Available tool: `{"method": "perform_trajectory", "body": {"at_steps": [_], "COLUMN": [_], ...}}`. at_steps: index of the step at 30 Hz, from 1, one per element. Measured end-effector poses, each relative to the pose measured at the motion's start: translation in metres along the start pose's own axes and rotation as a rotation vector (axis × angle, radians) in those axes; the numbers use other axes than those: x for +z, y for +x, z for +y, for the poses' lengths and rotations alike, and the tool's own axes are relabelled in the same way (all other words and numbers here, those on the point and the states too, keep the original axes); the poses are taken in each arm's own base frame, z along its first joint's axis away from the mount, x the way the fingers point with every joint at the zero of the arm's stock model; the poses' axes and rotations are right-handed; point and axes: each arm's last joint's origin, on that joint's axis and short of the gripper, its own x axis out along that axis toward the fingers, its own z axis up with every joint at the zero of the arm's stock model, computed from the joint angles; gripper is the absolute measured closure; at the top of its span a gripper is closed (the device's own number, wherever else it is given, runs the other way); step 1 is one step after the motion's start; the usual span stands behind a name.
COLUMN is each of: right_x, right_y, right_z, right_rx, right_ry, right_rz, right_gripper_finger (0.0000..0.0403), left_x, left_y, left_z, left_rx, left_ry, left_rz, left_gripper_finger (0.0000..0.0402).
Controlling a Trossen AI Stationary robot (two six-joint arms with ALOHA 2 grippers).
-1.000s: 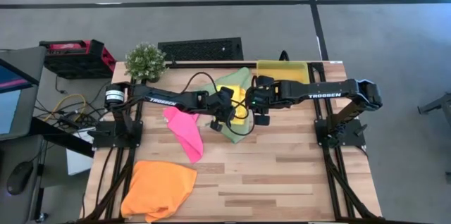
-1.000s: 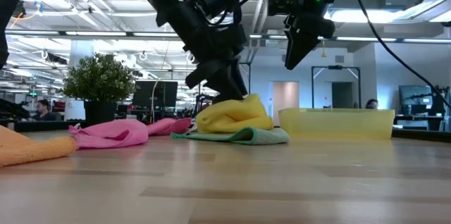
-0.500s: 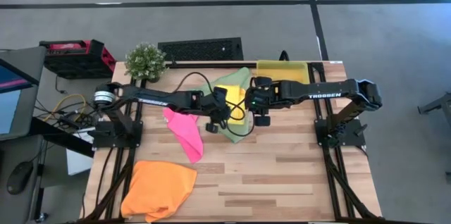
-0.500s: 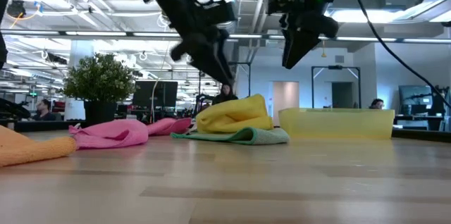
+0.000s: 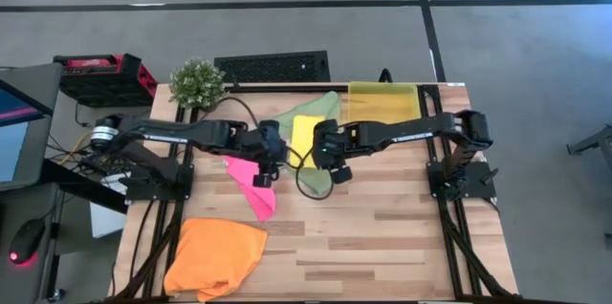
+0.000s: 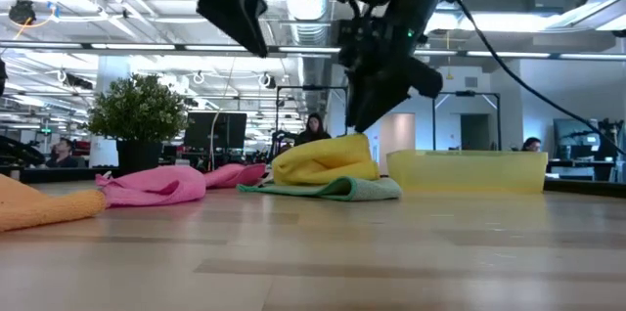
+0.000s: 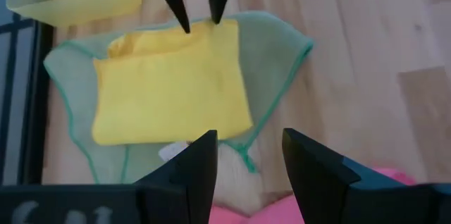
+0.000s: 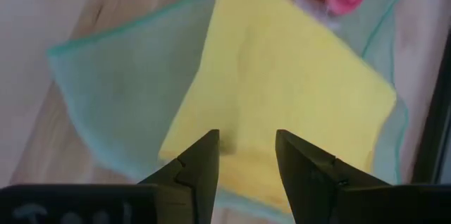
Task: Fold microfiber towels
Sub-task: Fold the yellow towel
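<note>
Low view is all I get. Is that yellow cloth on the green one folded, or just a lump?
Observer: From above, the yellow towel is a neat flat rectangle lying on the spread-out green towel.
Visitor: Is the claw right above it gripping it?
Observer: No. That is the right gripper, and its own camera shows the fingers open over the yellow towel with nothing between them.
Visitor: And the other claw, high up?
Observer: The left gripper is open too. In the high view it sits over one end of the pink towel, beside the green one.
</note>
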Motion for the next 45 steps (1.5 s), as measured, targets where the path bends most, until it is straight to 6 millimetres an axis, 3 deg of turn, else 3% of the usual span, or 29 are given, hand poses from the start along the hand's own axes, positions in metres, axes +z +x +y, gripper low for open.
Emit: {"method": "perform_trajectory", "body": {"at_steps": [8, 13, 23, 32, 39, 45], "right_x": [0.002, -0.003, -0.007, -0.008, -0.007, -0.002], "right_y": [0.028, 0.04, 0.044, 0.07, 0.064, 0.05], "right_z": [0.005, 0.012, 0.015, 0.021, 0.019, 0.013], "right_rx": [0.04, 0.098, 0.121, 0.136, 0.123, 0.093], "right_ry": [0.005, -0.007, 0.03, 0.041, 0.067, 0.074], "right_rz": [0.009, 0.065, 0.11, 0.151, 0.13, 0.07], "right_gripper_finger": [0.0239, 0.0239, 0.0239, 0.0239, 0.0251, 0.031], "left_x": [0.0, -0.001, -0.003, -0.003, -0.004, -0.004], "left_y": [-0.017, -0.018, -0.017, -0.017, -0.016, -0.016], "left_z": [-0.009, -0.008, -0.009, -0.009, -0.008, -0.008], "left_rx": [0.035, 0.052, 0.055, 0.059, 0.063, 0.064], "left_ry": [0.013, 0.008, 0.011, 0.009, 0.01, 0.01], "left_rz": [-0.025, -0.01, 0.012, 0.015, 0.02, 0.021], "left_gripper_finger": [0.0248, 0.0248, 0.0248, 0.0248, 0.0248, 0.0248]}}
